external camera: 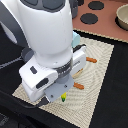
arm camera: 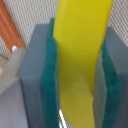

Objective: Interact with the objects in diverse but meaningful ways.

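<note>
Banana point(arm camera: 80, 60), the yellow toy one, is sitting right between the gripper point(arm camera: 80, 75) fingers in the wrist view. It fills most of that shot as a long yellow strip running down the middle. Both fingers are grey blocks with teal pads point(arm camera: 51, 85), and the pads press against the banana from either side, so the jaws are clamped narrow on it with no gap showing. Everything is blurry that close up, so I can't read more detail on the grip than that.

Just beyond one finger there's an orange-brown bar point(arm camera: 11, 27) lying at a slant on a pale woven surface; too soft to say what it is.

From the exterior view, the big white arm point(external camera: 47, 35) covers most of the scene and hides the fingers. A small bit of yellow and green point(external camera: 63, 96) peeks out under the wrist. Below is a beige striped mat point(external camera: 97, 75) on a dark table. Two small orange sticks lie on the mat, one point(external camera: 91, 59) towards the exterior view's right of the arm, another point(external camera: 79, 85) nearer the wrist. A pale blue thing point(external camera: 76, 38) shows just behind the arm. Further back is a brown stovetop point(external camera: 107, 20) with black burners and a tan pot point(external camera: 122, 17).
</note>
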